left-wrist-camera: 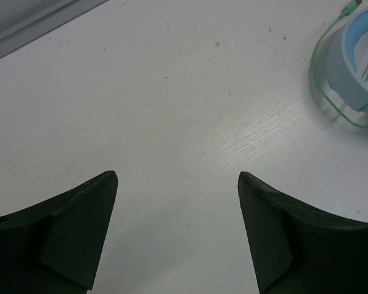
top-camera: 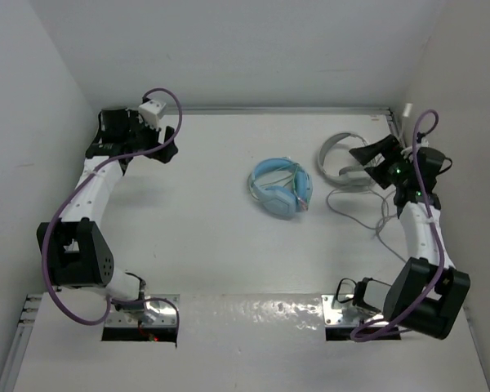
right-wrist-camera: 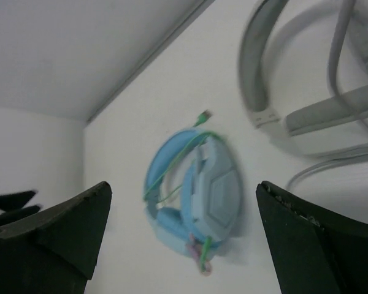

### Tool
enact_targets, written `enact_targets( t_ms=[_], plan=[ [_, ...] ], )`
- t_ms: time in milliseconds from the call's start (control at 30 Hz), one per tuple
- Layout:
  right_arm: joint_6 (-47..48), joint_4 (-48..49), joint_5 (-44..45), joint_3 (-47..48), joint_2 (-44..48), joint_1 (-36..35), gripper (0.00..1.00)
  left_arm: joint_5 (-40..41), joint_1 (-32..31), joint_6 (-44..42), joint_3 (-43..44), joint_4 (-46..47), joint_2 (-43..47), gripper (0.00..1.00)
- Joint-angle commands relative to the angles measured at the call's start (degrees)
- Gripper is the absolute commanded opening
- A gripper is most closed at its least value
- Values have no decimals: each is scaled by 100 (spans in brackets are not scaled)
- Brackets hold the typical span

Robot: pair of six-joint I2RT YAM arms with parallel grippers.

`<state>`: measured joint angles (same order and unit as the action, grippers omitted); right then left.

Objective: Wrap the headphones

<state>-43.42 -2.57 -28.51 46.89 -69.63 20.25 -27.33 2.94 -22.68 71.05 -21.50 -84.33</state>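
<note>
**A:** Top external view first: where did the headphones [top-camera: 340, 163] lie?

**B:** At the far right of the table [top-camera: 212, 245], close to the right wall. Their white headband [top-camera: 330, 152] arched on the left side of the pair. The thin grey cable [top-camera: 355, 214] trailed loose toward the near side and looped just beside my right arm.

**A:** And where was your tool relative to them?

**B:** My right gripper [top-camera: 371, 162] sat at the headphones' right side and overlapped them from that camera. I could not tell whether it touched them. In my right wrist view the grey headband and a stretch of cable showed at the top right, beyond my right finger rather than between the two. The jaws were spread wide, released, with nothing in them.

**A:** What else was on the table?

**B:** The light blue headphones [top-camera: 280, 188], near mid-table, lay to the left of the white pair and apart from it. A thin green cable [left-wrist-camera: 315, 67] was wound around them.

**A:** And your other arm?

**B:** My left gripper [top-camera: 167, 140] was up in the far left corner, well apart from both pairs. Its jaws were parted too and gripped nothing, with only white tabletop showing between the fingers. The left wrist view caught just an edge of the blue pair at its top right.
</note>
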Motion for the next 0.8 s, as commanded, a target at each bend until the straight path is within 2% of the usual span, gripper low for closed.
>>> enact_targets(
  t_ms=[0, 33, 67, 100, 133, 167, 200, 233, 267, 300, 333, 367, 433, 567, 667, 700, 733, 767],
  plan=[
    [-1768, 2585, -1735, -830, 361, 40, 99, -132, -65, -97, 190, -3, 110, 77],
    [-1601, 2160, -1571, -753, 388, 40, 99, -132, -65, -97, 190, -4, 119, 77],
    [-947, 1076, -708, -160, 580, 14, 99, -132, -74, -97, 199, -4, 110, 77],
    [408, -1049, 806, 202, 686, -256, 99, -149, -74, -88, 190, 5, 136, 77],
    [709, -1270, 2126, 345, 765, -563, 99, -150, -83, -88, 190, 5, 154, 77],
    [764, -1107, 1086, 190, 871, -366, 99, -167, -92, -97, 199, -4, 163, 77],
    [25, 678, -455, -90, 854, -138, 99, -228, -92, -114, 225, -73, 137, 77],
    [-818, 2071, -1837, -389, 750, -101, 99, -237, -92, -149, 243, -91, 111, 77],
    [-1409, 2555, -2329, -496, 653, -187, 99, -237, -109, -132, 269, -92, 84, 77],
    [-710, 845, -1716, -262, 722, -197, 99, -203, -127, -106, 296, -74, 40, 77],
    [-59, -277, -658, 54, 827, -432, 99, -176, -136, -79, 313, -74, 23, 77],
    [339, -671, 884, 257, 932, -530, 99, -150, -188, -79, 296, -74, 57, 77],
    [465, -289, 751, 75, 1196, -548, 99, -132, -241, -166, 261, -126, 127, 77],
    [1351, -1295, 2319, 600, 952, -786, 99, -97, -241, -193, 313, -197, 119, 77],
    [1747, -1439, 2666, 1005, 276, -786, 99, -88, -241, -149, 313, -179, 119, 77],
    [1871, -1544, 2649, 1128, 83, -786, 96, -88, -241, -141, 305, -197, 128, 77],
    [2029, -1519, 2675, 1329, -293, -786, 86, -79, -380, -141, 296, -206, 119, 77],
    [2335, -1423, 2675, 1392, -463, -786, 84, -71, -391, -141, 287, -206, 119, 77]
  ],
)
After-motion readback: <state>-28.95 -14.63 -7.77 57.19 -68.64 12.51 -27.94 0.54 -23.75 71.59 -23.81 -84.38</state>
